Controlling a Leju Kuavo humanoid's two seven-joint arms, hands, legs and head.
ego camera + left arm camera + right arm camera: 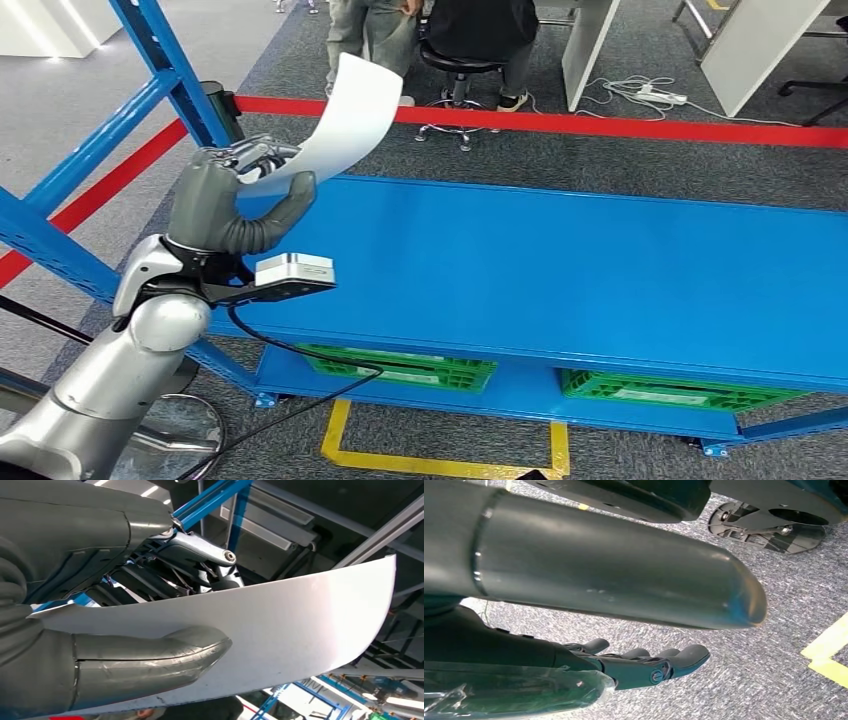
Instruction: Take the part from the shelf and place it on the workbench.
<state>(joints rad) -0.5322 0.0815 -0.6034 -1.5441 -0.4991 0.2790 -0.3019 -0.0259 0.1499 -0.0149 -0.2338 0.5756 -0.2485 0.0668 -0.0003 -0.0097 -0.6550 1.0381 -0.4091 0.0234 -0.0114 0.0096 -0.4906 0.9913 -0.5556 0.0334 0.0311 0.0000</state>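
Note:
The part is a curved white sheet (pixel 345 118), held up above the left end of the blue workbench (pixel 560 270). My left hand (pixel 232 198) grips its lower end, thumb on one face and fingers on the other. In the left wrist view the grey thumb (pixel 150 662) presses across the white sheet (pixel 300 620), and the darker fingers (pixel 190 555) lie behind it. My right hand (pixel 639 665) hangs over the grey carpet with its fingers straight and apart, holding nothing.
A blue shelf frame (pixel 150 70) rises at the left. Red tape lines (pixel 600 125) cross the carpet beyond the bench. Green crates (pixel 410 368) sit on the bench's lower level. A person on a stool (pixel 470 40) and another standing are behind the tape. Yellow floor marking (pixel 440 460) lies in front.

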